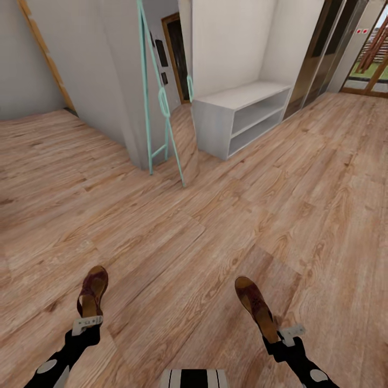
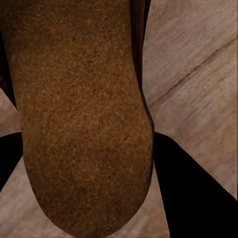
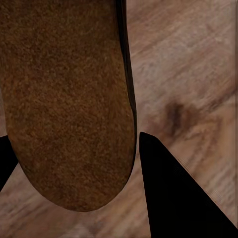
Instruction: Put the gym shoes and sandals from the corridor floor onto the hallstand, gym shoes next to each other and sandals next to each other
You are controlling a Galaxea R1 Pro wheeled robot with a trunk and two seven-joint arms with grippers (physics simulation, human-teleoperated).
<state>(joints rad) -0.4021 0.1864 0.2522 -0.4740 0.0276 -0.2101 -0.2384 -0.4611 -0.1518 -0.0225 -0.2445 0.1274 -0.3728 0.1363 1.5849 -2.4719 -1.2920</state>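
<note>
2 sandals are in hand, 1 per arm: the left end effector point(image 1: 86, 323) pinches the heel of the left sandal point(image 1: 92, 291) and the right end effector point(image 1: 280, 331) pinches the heel of the right sandal point(image 1: 256, 306), both held above the corridor floor point(image 1: 215, 226), toes pointing forward. Wrist views show each tan footbed point(image 2: 79, 124) point(image 3: 64, 99) close up with dark fingers point(image 2: 188, 188) point(image 3: 178, 198) alongside, so the grip looks firm, though heel-only. Ahead sits a pale grey open-shelf unit point(image 1: 242, 116) against the wall, well apart from the robot; no wall shelves or letters are visible on it from here, so I cannot tell if it is the hallstand. Gym shoes are not seen. Step in hand, as I judge it: carry the 2 sandals to the rack. To do it well: keep both arms level and steady while the base rolls, avoid the teal ladder frame point(image 1: 161, 108) on the left, confirm the right unit, then set both sandals side by side on 1 shelf.
</note>
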